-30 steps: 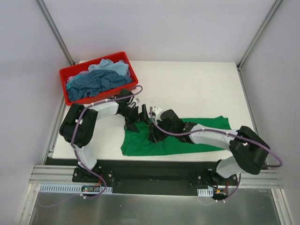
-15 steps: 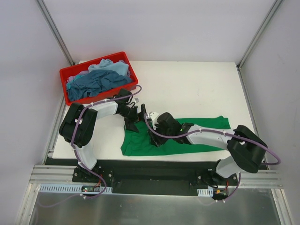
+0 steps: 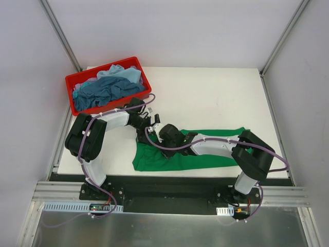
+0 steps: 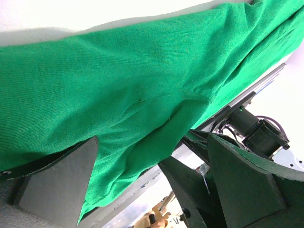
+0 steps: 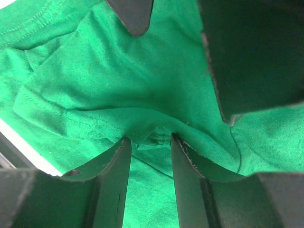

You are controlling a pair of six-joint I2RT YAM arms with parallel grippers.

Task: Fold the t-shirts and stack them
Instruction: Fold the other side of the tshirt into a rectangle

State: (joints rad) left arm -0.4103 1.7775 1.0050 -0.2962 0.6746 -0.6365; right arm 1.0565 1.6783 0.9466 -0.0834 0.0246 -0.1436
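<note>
The bright green t-shirt (image 3: 154, 159) lies in a long band across the table's near side. It fills the left wrist view (image 4: 118, 71) and the right wrist view (image 5: 95, 71). My left gripper (image 3: 145, 135) stands at the shirt's far left corner, its jaws wide apart over the cloth (image 4: 152, 138). My right gripper (image 3: 160, 135) is just right of it, its jaws narrow on a bunched seam fold of the green shirt (image 5: 149, 138). The left gripper's fingers (image 5: 135, 16) show just ahead in the right wrist view. A dark teal-blue shirt (image 3: 105, 90) and a pale blue shirt (image 3: 123, 73) lie crumpled in the bin.
The red plastic bin (image 3: 100, 68) sits at the table's far left corner, close behind the left arm. The white table (image 3: 205, 98) is walled by grey panels on three sides. The shirt's near hem lies close to the table's front edge.
My right gripper has come down lower over the green shirt, still next to the left gripper. The left arm has stayed put.
</note>
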